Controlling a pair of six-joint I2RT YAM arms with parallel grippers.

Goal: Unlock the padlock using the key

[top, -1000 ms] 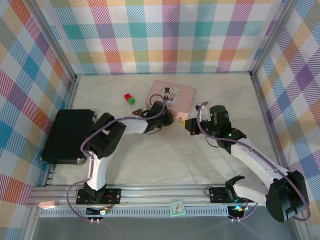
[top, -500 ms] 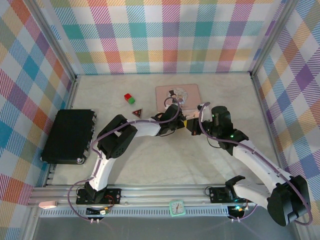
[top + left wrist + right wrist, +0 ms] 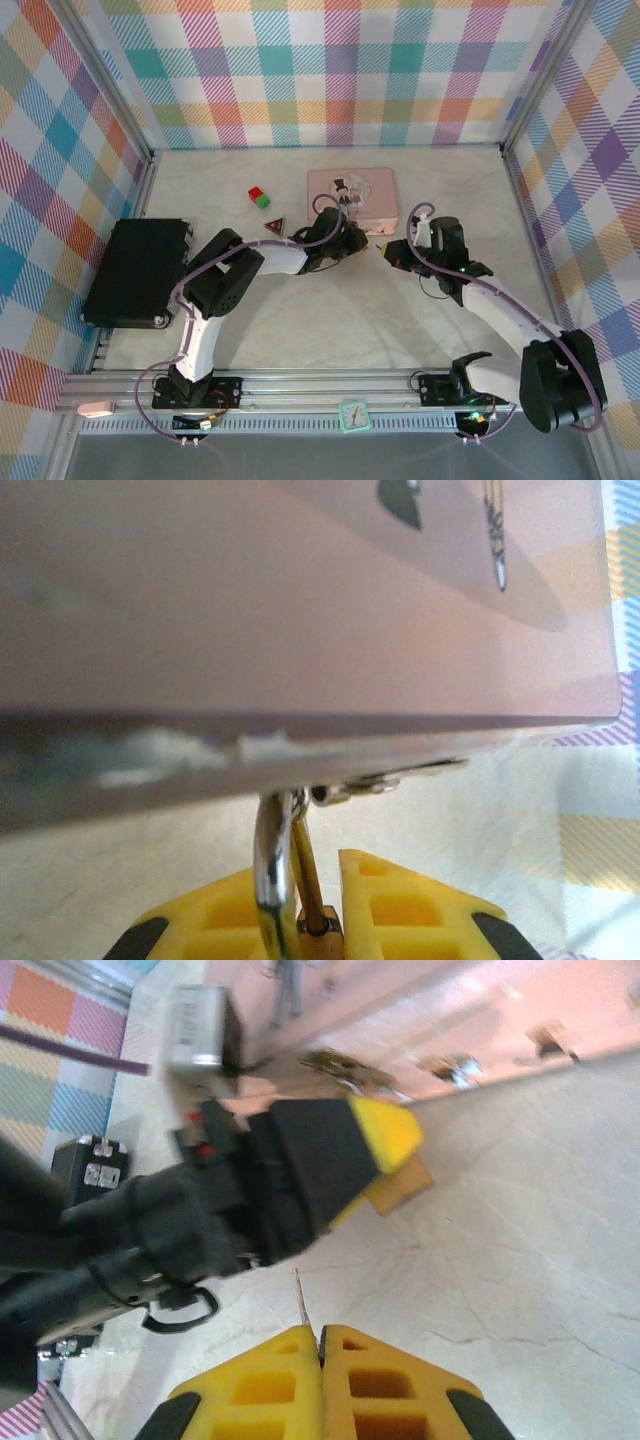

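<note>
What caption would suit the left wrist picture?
The left hand pinches the padlock at the clasp of the pink tin.

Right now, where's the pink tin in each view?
Top external: pink tin at upper centre.
Left wrist: it spans the upper half.
Right wrist: along the top edge, toward the right.
Shared landmark: the yellow-tipped left gripper, at the tin's near edge.

Pink tin (image 3: 375,195) at back; open table (image 3: 330,310) nearer.

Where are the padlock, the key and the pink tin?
padlock (image 3: 269,870), left wrist view, silver shackle.
key (image 3: 302,1305), right wrist view, thin blade.
pink tin (image 3: 378,195), top view, bare lid.
</note>
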